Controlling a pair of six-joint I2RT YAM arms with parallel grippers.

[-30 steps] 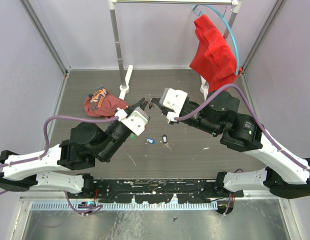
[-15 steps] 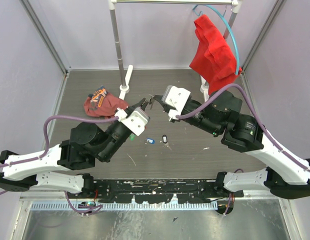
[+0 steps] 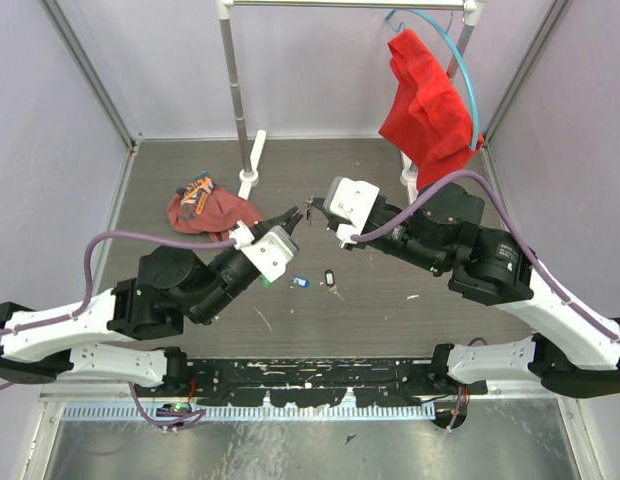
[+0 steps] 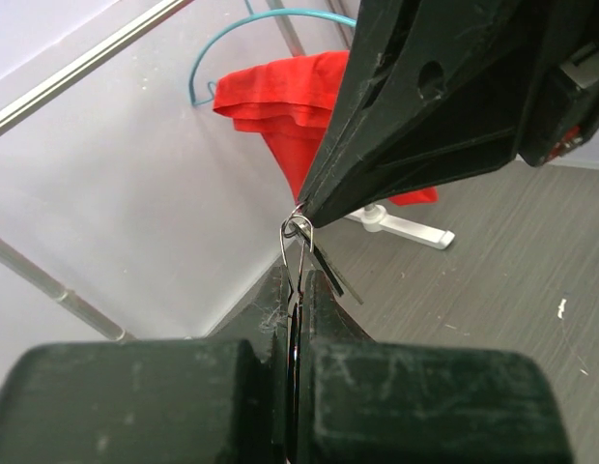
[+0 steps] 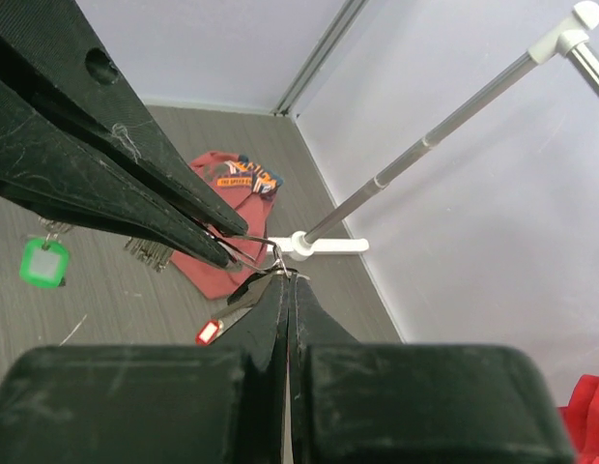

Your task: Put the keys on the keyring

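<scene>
My left gripper [image 3: 290, 214] and right gripper [image 3: 310, 206] meet tip to tip above the table's middle. In the left wrist view my left gripper [image 4: 298, 282] is shut on the thin silver keyring [image 4: 298, 234], which stands up from its tips. In the right wrist view my right gripper [image 5: 286, 280] is shut at the ring [image 5: 249, 239], pinching it, and a red tag [image 5: 208, 332] lies on the table beyond. A blue-tagged key [image 3: 300, 282] and a black-tagged key [image 3: 329, 276] lie on the table. A green-tagged key [image 5: 41, 263] lies beside a bunch of keys [image 5: 150, 251].
A red cap with an orange print [image 3: 205, 207] lies at the left. A metal rack pole with a white foot [image 3: 250, 170] stands behind it. A red cloth [image 3: 425, 100] hangs on a blue hoop hanger [image 3: 468, 75] at the back right. Walls close in the sides.
My left arm has drawn back slightly toward the near left. My right gripper has shifted a little. Both stay shut and tip to tip at the ring.
</scene>
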